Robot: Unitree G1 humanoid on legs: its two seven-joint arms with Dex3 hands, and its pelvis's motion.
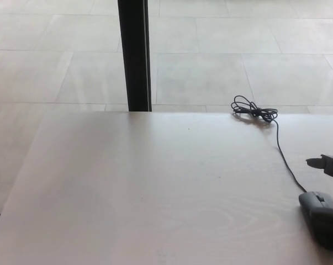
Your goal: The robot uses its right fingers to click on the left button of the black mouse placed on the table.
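- Far left: bare pale wood desk (127, 193), its left edge running diagonally, tiled floor (45, 72) showing beyond it. No left robot hand in view.
- Left of centre, behind the desk's far edge: black upright post (135, 55) standing on the floor and running out of the top of the picture.
- Centre: plain desk surface, faint wood grain toward the near edge.
- Right of centre, at the desk's far edge: mouse cable (282, 154) bundled into a small coil, then running down and to the right across the desk to the mouse.
- Right edge, mid height: right robot hand (329, 164) only partly in view, one black fingertip pointing left and another lower down, over the mouse's body, the rest cut off by the picture edge. It is spread.
- The upper fingertip sits above and just behind the mouse in the picture, to the right of the cable. There is a visible gap between it and the mouse; no contact seen.
- Bottom right corner: black mouse (322, 218) lying flat on the desk, front end with scroll wheel pointing toward the far edge, cable leaving from the front. Its right side is clipped by the picture edge.
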